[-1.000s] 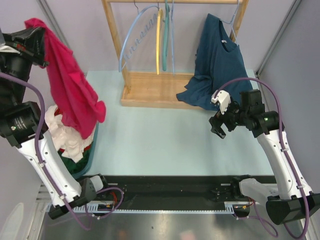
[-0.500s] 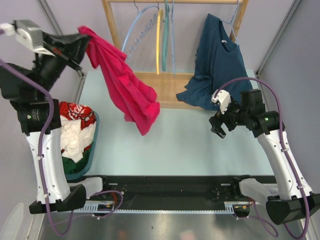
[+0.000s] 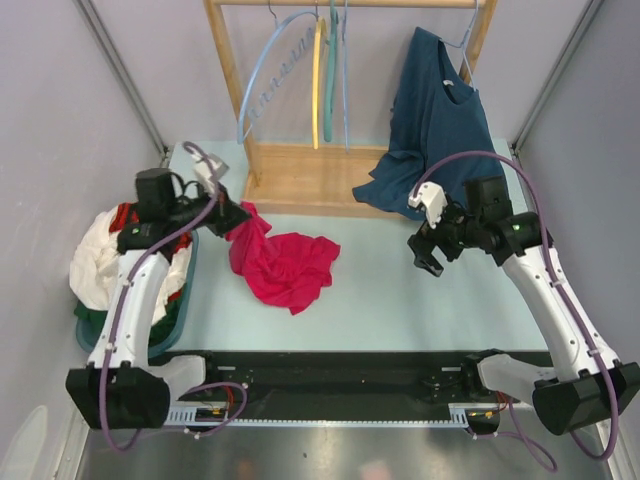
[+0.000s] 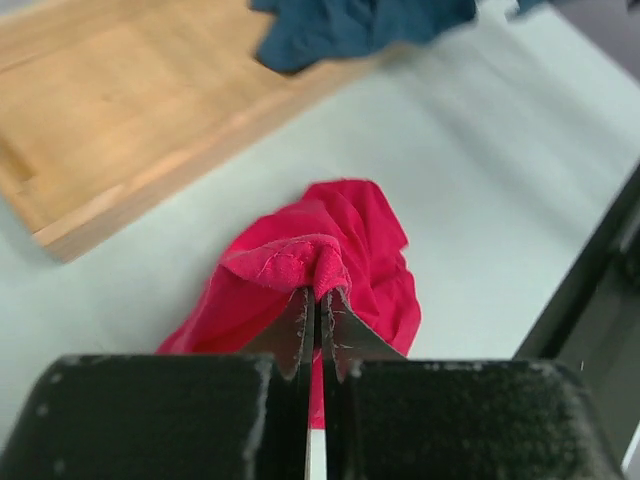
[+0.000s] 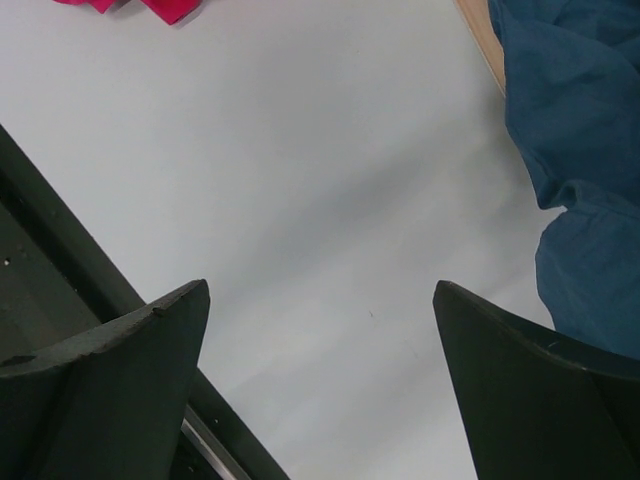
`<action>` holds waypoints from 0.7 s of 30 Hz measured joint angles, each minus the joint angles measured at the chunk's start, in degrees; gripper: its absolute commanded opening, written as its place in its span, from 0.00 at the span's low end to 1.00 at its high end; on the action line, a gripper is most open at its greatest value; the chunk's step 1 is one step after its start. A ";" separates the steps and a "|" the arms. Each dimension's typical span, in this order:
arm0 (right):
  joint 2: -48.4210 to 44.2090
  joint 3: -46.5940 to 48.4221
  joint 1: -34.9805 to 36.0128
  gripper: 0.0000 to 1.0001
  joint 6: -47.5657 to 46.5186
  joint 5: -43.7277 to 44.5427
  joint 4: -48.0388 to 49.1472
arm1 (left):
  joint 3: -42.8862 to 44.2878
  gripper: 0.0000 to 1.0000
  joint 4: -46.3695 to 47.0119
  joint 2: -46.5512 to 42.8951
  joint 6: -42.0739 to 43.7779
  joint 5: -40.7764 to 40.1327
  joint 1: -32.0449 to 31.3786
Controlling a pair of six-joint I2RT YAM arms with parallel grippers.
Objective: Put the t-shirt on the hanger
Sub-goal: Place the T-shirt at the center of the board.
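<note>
Crimson-red short-sleeved cotton t-shirt (image 3: 288, 268) lay crumpled in a heap on the pale desk (image 3: 390, 295), just in front of the wooden base of the clothes rack (image 3: 300, 180). The left end effector (image 3: 237, 216) was clamped tight on a raised fold at the heap's left edge, with cloth pinched between its fingers. The right end effector (image 3: 425, 255) hovered over bare desk, spread wide and holding nothing, near the dark teal-blue shirt (image 3: 430, 130). A thin pale lavender-blue hanger (image 3: 346, 90) hung on the rack, well apart from the t-shirt.
</note>
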 measured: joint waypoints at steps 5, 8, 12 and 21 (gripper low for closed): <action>1.97 0.00 1.01 0.99 -0.02 0.33 0.57 | 2.25 0.00 -5.11 5.40 8.74 -3.23 -15.56; 2.62 0.00 0.94 0.99 0.90 0.28 1.05 | 5.84 0.02 -7.06 10.45 12.55 -6.73 -29.57; 3.23 0.17 -0.94 1.00 2.40 -0.07 1.95 | 13.97 0.52 -7.69 17.92 13.55 -9.11 -42.77; 3.56 0.07 -0.22 1.00 2.82 -0.07 2.23 | 7.96 0.99 -8.96 15.50 21.16 -8.87 -35.45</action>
